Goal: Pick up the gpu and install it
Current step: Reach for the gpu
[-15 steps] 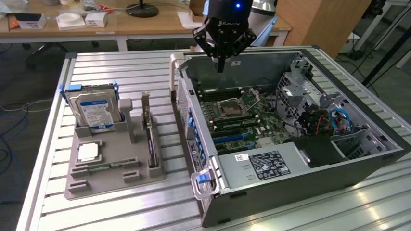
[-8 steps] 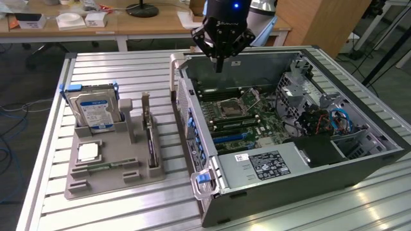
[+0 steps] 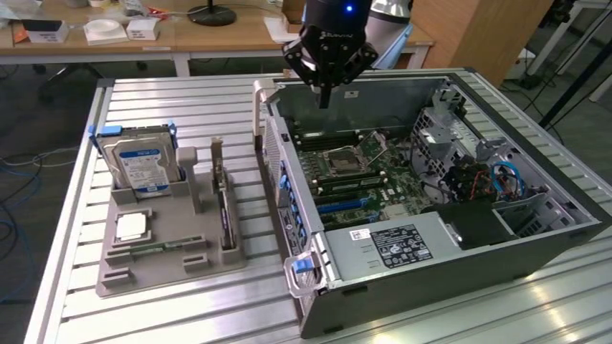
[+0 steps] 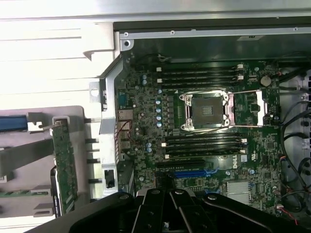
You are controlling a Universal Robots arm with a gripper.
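Nearest, on the slatted metal table, a grey holder tray lies on the exterior view's left and an open computer case on the exterior view's right, just beside each other. At the tray's near end a memory stick lies flat, with a square processor chip a little beyond it. The gpu stands on its long edge in a slot along the side of the tray closest to the case, its silver bracket at the far end; nothing touches it. Farther back in the tray a hard drive with a blue label stands upright.

Inside the case, a power supply with a white sticker fills the near part. Beyond it lies the green motherboard, with an open processor socket between rows of memory slots.

The gripper hangs over the far end of the case, pointing down, well apart from the gpu. Its fingers look drawn together and they grip nothing. In the wrist view the motherboard lies under it, with the gpu off to one side in the tray.

Farthest off, a wooden desk stands behind the table.
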